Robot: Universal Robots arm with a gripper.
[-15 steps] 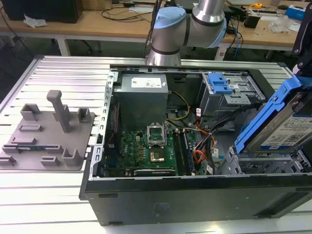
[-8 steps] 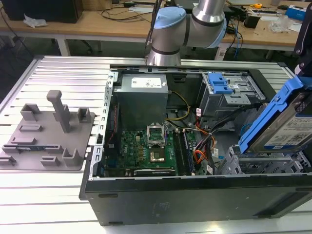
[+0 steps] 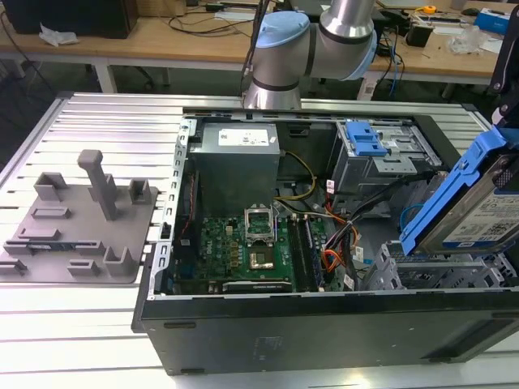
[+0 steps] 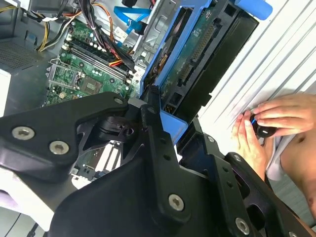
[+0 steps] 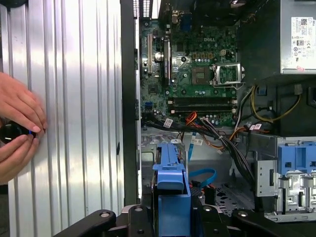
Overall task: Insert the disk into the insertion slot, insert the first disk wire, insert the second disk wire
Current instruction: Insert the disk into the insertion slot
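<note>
Disk (image 3: 478,211) and its blue frame (image 3: 454,190) hang tilted at the exterior view's right, label showing, above the insertion slot (image 3: 430,271) — the small perforated grey cage in the corner of the computer case (image 3: 324,340) — and not yet inside it. In the second wrist view the gripper (image 4: 173,118) has its black fingers (image 4: 153,128) pinched narrow on the frame's end, so the disk is carried by plastic, not metal. The far finger's contact is hidden behind the frame, so a two-sided hold is my reading, not a thing plainly seen. By its look the disk is a dense, stiff slab, heavy for its bulk and sensitive to knocks, with a bare circuit board (image 4: 197,57) on its underside that should not be pressed. The frame is probably smooth and slightly springy — held at one end, the weight can lever and sag. The safest hold is square on the frame's end handle or side rails, clear of board and connector.
</note>
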